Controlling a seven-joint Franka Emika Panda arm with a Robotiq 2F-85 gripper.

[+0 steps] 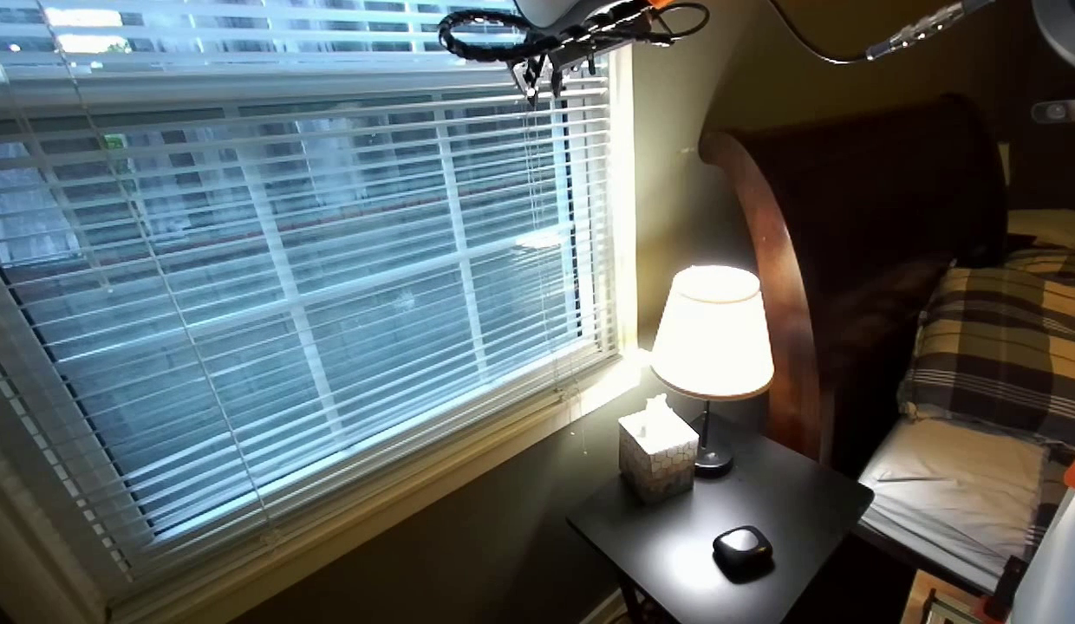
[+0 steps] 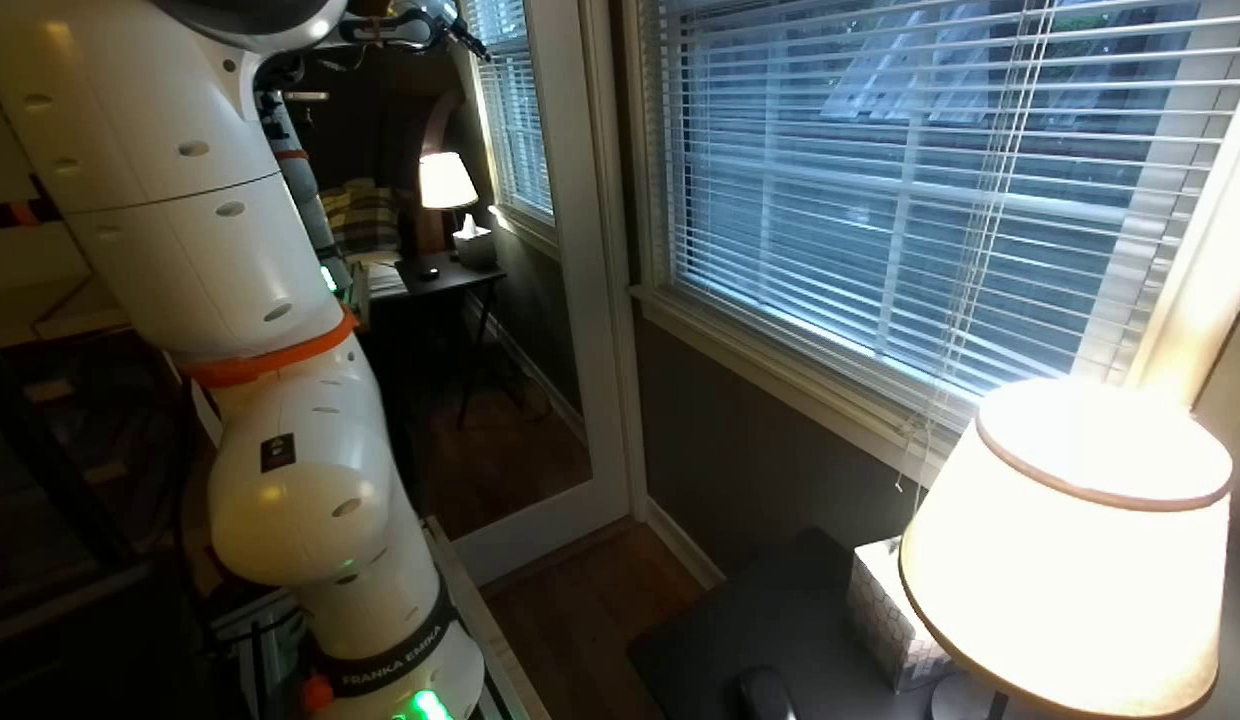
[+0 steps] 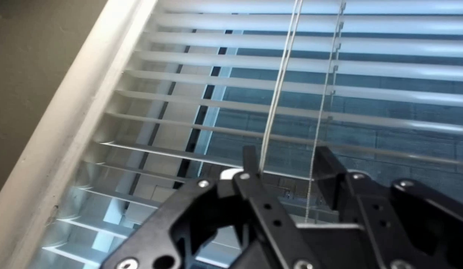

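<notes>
My gripper (image 3: 286, 153) is open, with its two black fingers apart in front of white window blinds (image 3: 403, 69). It holds nothing that I can see. A pair of pale pull cords (image 3: 278, 86) runs down to just beside the left finger. A thin ladder string (image 3: 323, 97) passes close to the right finger. I cannot tell whether either cord touches a finger. In an exterior view the gripper (image 1: 544, 87) hangs at the top, before the right part of the blinds (image 1: 355, 260). The blinds (image 2: 860, 170) also show in an exterior view.
A lit lamp (image 1: 711, 338), a tissue box (image 1: 657, 459) and a small black device (image 1: 742, 548) stand on a dark side table (image 1: 659, 559) below the window. A wooden headboard (image 1: 867, 217) stands at right. The white arm (image 2: 300, 450) stands beside a mirrored door (image 2: 610, 400).
</notes>
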